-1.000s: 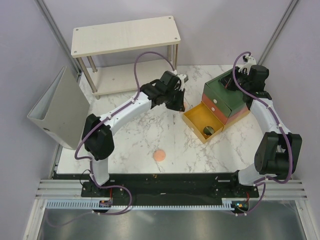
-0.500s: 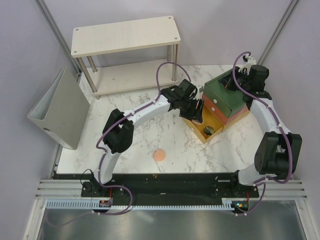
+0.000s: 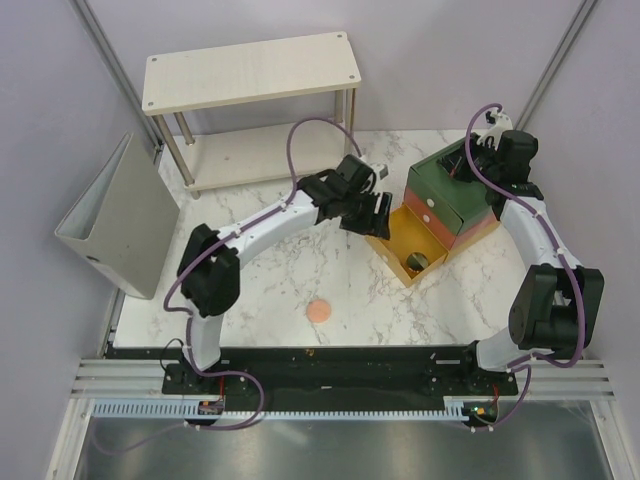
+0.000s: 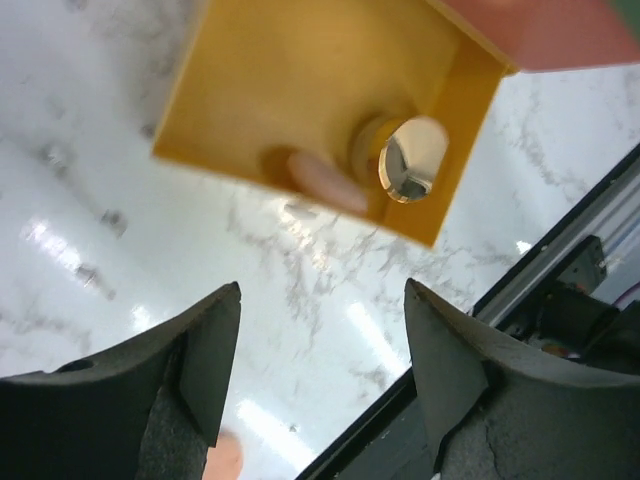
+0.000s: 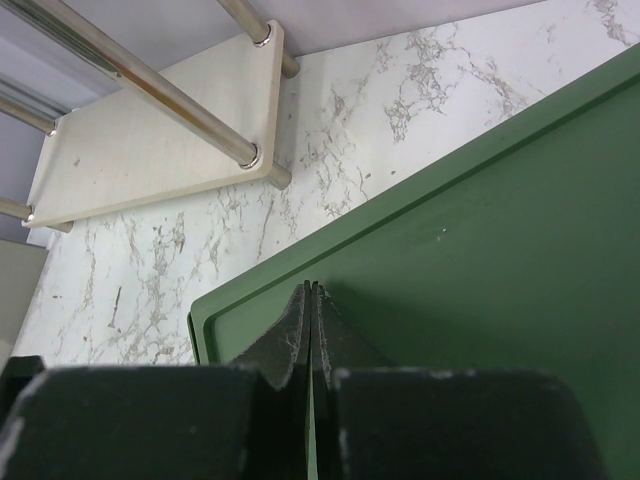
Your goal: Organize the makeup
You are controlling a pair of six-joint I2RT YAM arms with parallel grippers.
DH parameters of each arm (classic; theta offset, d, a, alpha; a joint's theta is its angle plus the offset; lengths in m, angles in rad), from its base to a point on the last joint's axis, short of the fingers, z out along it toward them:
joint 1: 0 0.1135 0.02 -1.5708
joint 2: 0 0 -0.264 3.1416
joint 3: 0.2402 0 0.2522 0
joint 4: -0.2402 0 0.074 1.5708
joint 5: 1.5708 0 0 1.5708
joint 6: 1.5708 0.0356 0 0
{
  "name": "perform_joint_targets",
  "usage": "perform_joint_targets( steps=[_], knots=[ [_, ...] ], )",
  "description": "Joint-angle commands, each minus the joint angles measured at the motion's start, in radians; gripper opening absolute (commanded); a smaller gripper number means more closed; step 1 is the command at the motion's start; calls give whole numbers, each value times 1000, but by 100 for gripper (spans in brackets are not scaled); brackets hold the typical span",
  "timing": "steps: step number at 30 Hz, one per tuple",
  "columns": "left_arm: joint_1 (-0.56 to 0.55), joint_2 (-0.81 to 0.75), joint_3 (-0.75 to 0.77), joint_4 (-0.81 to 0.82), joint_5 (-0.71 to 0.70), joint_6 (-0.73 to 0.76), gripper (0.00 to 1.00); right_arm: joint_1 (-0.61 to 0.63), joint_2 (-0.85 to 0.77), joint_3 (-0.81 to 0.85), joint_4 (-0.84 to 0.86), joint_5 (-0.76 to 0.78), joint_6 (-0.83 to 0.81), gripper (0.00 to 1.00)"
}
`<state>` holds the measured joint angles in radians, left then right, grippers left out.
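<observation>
Hovering with its fingers spread wide and holding nothing, the left tool (image 4: 320,330) is hanging above the near lip of the pulled-out yellow drawer (image 4: 300,80). One peach-pink disc (image 4: 325,182) is lying inside the drawer, just beside the gold-rimmed round jar (image 4: 405,165). It is too blurred to tell whether it is sitting flat.

The right tool (image 5: 311,300) is pressed shut, tips touching the green top (image 5: 480,300) of the drawer box, probably bracing it.

Judging the step: the drop-off is looking done and the tool is needing to clear out. Best practice here is rising straight up with the fingers kept wide, so neither pad is catching the drawer wall or nudging the disc. The right tool should be holding the box steady meanwhile.

A second peach-pink disc (image 3: 319,311) is waiting alone on the tabletop (image 3: 270,270), well apart from the drawer, toward the arm bases. It is thin and flat, so it is likely wanting a low, square pinch across its rim. No tubes are lying on the tabletop in any view.

The tabletop is white marble-patterned and glossy, throwing glare. A two-tier pale wooden shelf (image 3: 250,70) is standing at the far left, with a grey binder (image 3: 120,225) beside it. Plain lilac walls are closing in the cell.
</observation>
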<state>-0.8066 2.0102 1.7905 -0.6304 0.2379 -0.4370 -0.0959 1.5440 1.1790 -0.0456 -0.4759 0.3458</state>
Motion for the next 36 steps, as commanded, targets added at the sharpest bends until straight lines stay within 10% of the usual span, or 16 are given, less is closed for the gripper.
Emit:
perform_joint_targets(
  steps=[1,12,27,33,36],
  knots=[
    [58,-194,-242,-3,-77,6,73,12,103,-131,-436,51,-45,0],
    [84,-472,-753,-38,-25,-6,74,12,119,-131,-435,46,-44,0],
    [-11,-206,-718,31,5,11,69,13,120,-128,-435,45,-42,0],
    [-14,-220,-704,23,-5,29,2,13,122,-124,-435,45,-44,0],
    [-14,-254,-681,15,-15,40,2,13,125,-121,-435,45,-44,0]
  ],
)
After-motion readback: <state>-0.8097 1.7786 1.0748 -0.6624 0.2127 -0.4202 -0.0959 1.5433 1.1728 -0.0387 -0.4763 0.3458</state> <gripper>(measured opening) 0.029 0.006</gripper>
